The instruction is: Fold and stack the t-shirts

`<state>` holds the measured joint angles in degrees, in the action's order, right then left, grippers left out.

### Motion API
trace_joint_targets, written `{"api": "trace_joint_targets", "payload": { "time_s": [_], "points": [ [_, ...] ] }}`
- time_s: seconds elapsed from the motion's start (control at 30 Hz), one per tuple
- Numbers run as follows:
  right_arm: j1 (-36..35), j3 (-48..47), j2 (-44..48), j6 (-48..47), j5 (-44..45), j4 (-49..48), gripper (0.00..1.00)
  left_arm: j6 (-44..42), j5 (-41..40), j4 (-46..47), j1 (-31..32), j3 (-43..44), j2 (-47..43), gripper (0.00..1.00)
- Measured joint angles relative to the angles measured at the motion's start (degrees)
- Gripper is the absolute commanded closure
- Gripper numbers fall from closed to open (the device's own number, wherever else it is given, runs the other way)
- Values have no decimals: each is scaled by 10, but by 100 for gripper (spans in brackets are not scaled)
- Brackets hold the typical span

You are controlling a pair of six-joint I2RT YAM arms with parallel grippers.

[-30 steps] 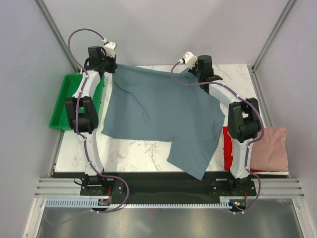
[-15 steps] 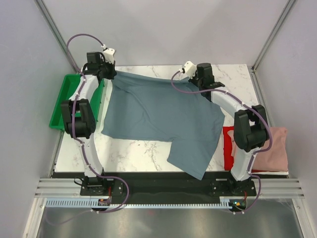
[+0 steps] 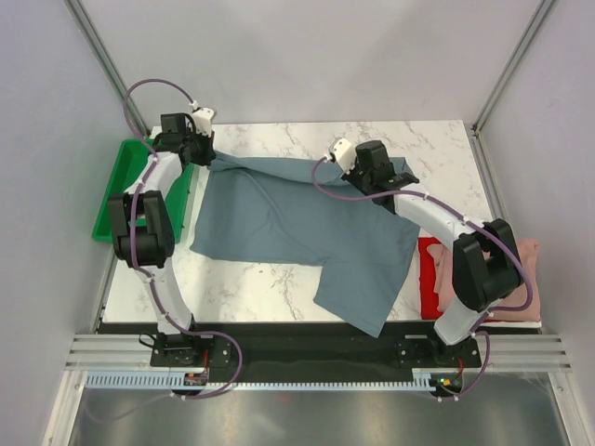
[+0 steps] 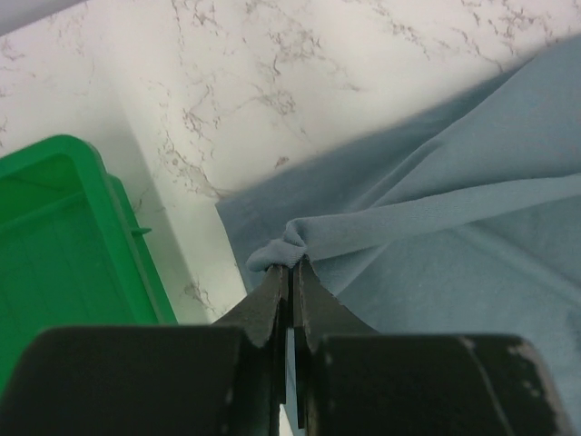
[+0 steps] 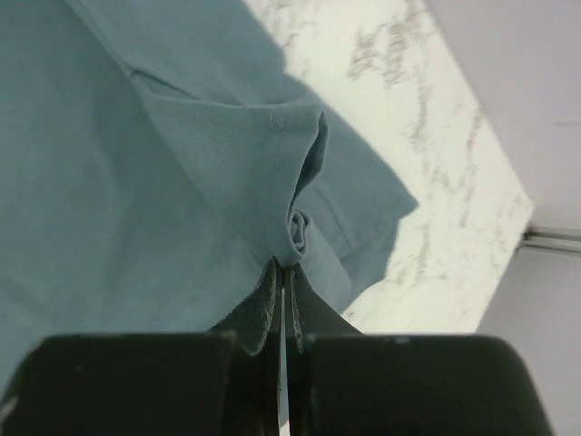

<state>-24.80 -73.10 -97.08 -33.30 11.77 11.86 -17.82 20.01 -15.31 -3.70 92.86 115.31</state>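
- While both arms sit nearer their bases than a second ago, the large slate blue-grey cloth t-shirt [image 3: 297, 218] lies spread on the white marble table [image 3: 437, 139] — its far edge now drawn inward.
- Left gripper [image 4: 290, 268]: clamped shut on a bunched shirt corner, near the green plastic tray [image 4: 64, 236].
- Right gripper [image 5: 283, 270]: pinched tight on the opposite hem fold.

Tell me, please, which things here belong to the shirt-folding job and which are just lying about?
Part of the job: blue-grey shirt, pinched at its far edge by the left gripper and the right gripper.
Lying about: green tray; red item; pink cloth.
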Motion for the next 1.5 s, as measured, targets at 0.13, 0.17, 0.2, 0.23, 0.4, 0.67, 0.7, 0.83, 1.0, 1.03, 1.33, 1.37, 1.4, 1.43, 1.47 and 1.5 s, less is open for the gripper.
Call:
{"api": "trace_joint_targets", "payload": {
  "time_s": [0.13,0.17,0.2,0.23,0.4,0.67,0.7,0.83,1.0,1.03,1.33,1.37,1.4,1.43,1.47,1.5],
  "points": [
    [-17,34,14,30,-19,33,100,-7,-6,-3,-2,-40,-15,89],
    [-17,42,17,39,-24,41,96,-9,-8,-8,-3,-50,-21,85],
    [-17,48,21,46,-29,50,92,-12,-7,-12,-4,-63,-28,73],
    [-17,55,26,53,-31,58,83,-15,-6,-17,-6,-77,-37,69],
    [-13,66,63,72,-42,107,73,-29,-6,-34,-20,-113,-75,59],
    [44,-58,-1,100,-56,104,70,-32,1,-74,-23,109,7,60],
    [61,-81,-23,102,-57,101,71,-30,5,-89,-23,144,27,62],
    [106,-192,-139,109,-66,110,69,-22,29,-135,-19,231,97,69],
    [134,-284,-226,87,-151,196,63,-26,35,-206,-9,231,135,72],
    [135,-288,-229,79,-176,217,62,-28,37,-221,-7,231,140,72],
    [122,-290,-229,42,-305,345,57,-29,45,-287,0,217,156,74],
    [122,-290,-229,38,-307,356,55,-29,45,-290,0,216,157,74],
    [122,-290,-229,33,-309,368,53,-29,45,-292,0,216,159,74],
    [123,-290,-229,27,-310,382,53,-29,46,-293,0,216,160,74],
    [123,-290,-229,23,-310,393,52,-29,46,-294,1,216,162,75],
    [123,-290,-229,19,-310,402,51,-29,46,-295,1,216,163,75]
  ]
}}
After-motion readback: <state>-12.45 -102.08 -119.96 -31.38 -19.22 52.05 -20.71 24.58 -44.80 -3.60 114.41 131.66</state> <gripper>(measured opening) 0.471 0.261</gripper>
